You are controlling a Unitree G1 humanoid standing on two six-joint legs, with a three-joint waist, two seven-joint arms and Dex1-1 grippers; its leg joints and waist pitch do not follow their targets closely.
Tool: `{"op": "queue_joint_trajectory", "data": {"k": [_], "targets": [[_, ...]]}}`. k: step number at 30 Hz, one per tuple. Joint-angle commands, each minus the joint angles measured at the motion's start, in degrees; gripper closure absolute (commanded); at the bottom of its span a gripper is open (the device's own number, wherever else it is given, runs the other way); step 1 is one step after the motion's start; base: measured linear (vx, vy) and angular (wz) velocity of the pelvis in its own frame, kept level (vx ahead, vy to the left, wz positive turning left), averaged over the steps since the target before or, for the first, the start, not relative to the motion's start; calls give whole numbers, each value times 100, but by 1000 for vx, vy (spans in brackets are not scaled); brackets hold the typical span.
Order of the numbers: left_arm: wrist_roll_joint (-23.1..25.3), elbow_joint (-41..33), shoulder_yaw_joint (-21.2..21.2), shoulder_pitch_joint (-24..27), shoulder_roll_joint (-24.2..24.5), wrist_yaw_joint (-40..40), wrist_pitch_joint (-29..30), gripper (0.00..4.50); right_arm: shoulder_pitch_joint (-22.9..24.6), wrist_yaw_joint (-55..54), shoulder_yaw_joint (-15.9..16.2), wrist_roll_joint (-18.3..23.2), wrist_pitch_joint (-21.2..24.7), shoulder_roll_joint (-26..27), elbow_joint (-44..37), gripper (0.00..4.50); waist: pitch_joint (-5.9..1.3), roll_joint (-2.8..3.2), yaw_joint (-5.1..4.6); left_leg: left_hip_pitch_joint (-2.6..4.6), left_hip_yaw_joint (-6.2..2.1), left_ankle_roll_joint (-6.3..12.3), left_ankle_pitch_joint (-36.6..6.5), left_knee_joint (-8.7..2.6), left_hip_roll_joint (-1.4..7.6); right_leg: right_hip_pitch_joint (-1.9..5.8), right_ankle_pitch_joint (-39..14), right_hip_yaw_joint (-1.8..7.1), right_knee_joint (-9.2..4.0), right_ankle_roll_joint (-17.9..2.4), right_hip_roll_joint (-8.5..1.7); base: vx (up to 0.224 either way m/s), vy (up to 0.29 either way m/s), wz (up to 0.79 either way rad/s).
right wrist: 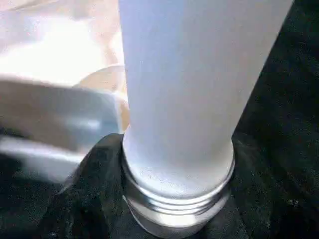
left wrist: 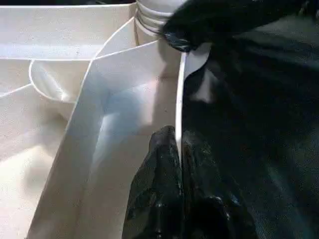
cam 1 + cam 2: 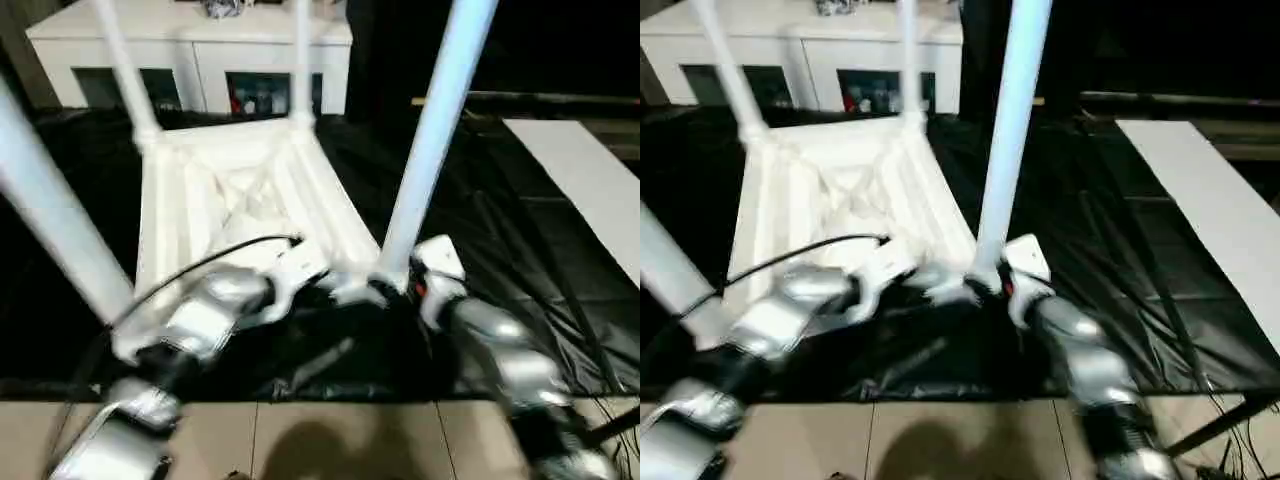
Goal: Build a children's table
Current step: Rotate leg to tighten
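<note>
left gripper [image 2: 177,149] jaws closed, right gripper [image 1: 164,219] gripping

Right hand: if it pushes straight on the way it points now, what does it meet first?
Most likely the near-right leg. In the right wrist view that leg's base stands directly ahead of the right hand, very close, where it enters the tabletop corner. Whether they already touch is unclear.
</note>
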Motion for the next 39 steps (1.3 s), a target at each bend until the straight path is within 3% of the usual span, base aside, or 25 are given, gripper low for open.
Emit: {"op": "queue_joint_trajectory", "data": {"k": [1,3,4,6,7,8,11,13,16,18,20,21,24,25,27,28,30,32,35,39], "targets": [[-33,159,168,-277,-492,940,34,450,-1,-404,360,-178,92,438,412,183,-251,-15,-80,199,-230,-308,-2730,-440,138,45,-3891,44,-760,-302,-341,-51,32,-11],[97,419,153,-392,-610,1192,-109,450,-261,-535,269,-109,-95,626,733,183,-249,73,-104,263,-284,-301,-3132,-482,164,67,-3599,-57,-809,-313,-315,-51,40,-10],[168,517,84,-419,-608,1165,-223,450,-421,-424,331,-154,-325,626,846,183,-220,112,-160,251,-332,-303,-3508,-560,194,132,-3279,-151,-805,-333,-280,-36,61,-10],[199,505,51,-396,-576,1062,-242,450,-436,-254,356,-144,-461,603,773,183,-229,115,-180,250,-349,-307,-3707,-601,210,185,-3030,-181,-801,-360,-293,-22,59,-8],[201,447,30,-356,-530,936,-222,450,-408,51,362,-36,-552,577,630,148,-241,106,-175,283,-328,-283,-3707,-601,204,172,-2961,-165,-810,-452,-357,0,0,0],[218,389,-14,-320,-464,799,-192,450,-375,169,345,-15,-609,529,497,127,-250,79,-181,260,-309,-221,-3449,-575,183,177,-2974,-135,-826,-555,-423,2,57,1],[255,185,-118,-191,-229,369,-149,450,-260,269,293,-108,-720,212,88,103,-259,71,-156,174,-308,-152,-3127,-596,192,212,-2884,-92,-785,-588,-456,0,0,0],[263,130,-140,-157,-158,262,-158,450,-227,322,233,-53,-725,99,-22,78,-310,58,-161,51,-313,-80,-2581,-628,213,307,-2158,-52,-659,-774,-454,0,0,0],[203,-245,-306,38,224,-464,-248,450,12,1425,317,212,-434,-693,-610,57,-324,24,-82,76,-221,175,-2099,-580,227,297,-1486,-9,-599,-1000,-427,0,0,0],[124,-571,-448,174,524,-997,-225,450,270,2475,528,331,-485,-1386,-1039,57,-305,33,-68,98,-179,255,-2225,-546,224,238,-1806,16,-627,-1047,-439,67,-26,4],[38,-816,-550,264,749,-1395,-163,450,446,3121,557,482,-502,-1801,-1301,57,-306,1,-43,99,-170,272,-2227,-529,228,236,-1890,33,-626,-1037,-442,34,-21,3],[15,-887,-584,288,820,-1515,-155,450,495,3300,552,541,-485,-1912,-1377,57,-314,2,-5,153,-141,308,-2220,-509,232,189,-1892,54,-627,-1088,-442,68,-52,12],[-84,-1101,-674,356,1016,-1891,-106,450,598,3707,542,668,-476,-2164,-1535,57,-338,-12,76,102,-130,390,-1754,-493,231,232,-1552,62,-561,-1187,-440,75,-62,11],[-92,-1238,-731,397,1161,-2104,-131,450,654,3941,551,751,-441,-2335,-1638,57,-355,-15,91,76,-124,437,-1400,-468,227,240,-1133,59,-481,-1342,-412,0,0,0],[-118,-1456,-773,453,1364,-2406,-90,450,691,4266,632,837,-361,-2571,-1731,57,-398,-14,144,64,-139,519,-1033,-447,239,307,-652,48,-394,-1451,-412,0,0,0],[-124,-1475,-775,457,1379,-2428,-87,450,692,4290,640,840,-356,-2587,-1737,57,-399,-1,150,52,-130,617,-809,-431,238,301,-339,48,-356,-1528,-401,0,0,0],[-189,-1619,-807,486,1486,-2607,-9,450,662,4364,703,813,-373,-2606,-1694,57,-388,-11,154,52,-120,648,-809,-428,235,292,-322,43,-361,-1591,-399,0,0,0],[-248,-1731,-828,518,1555,-2740,79,450,580,4316,775,680,-490,-2508,-1543,57,-372,-1,166,58,-119,577,-975,-440,233,278,-633,37,-387,-1579,-398,0,0,0],[-242,-1743,-814,516,1562,-2730,95,450,431,4222,862,475,-608,-2374,-1248,57,-347,-1,162,93,-129,297,-1407,-472,246,245,-1279,41,-446,-1425,-400,0,0,0],[-239,-1774,-812,521,1582,-2729,128,450,319,4207,816,630,-504,-2261,-1128,57,-323,-20,150,101,-133,159,-1746,-490,236,222,-1678,76,-473,-1245,-385,0,0,0]]}}
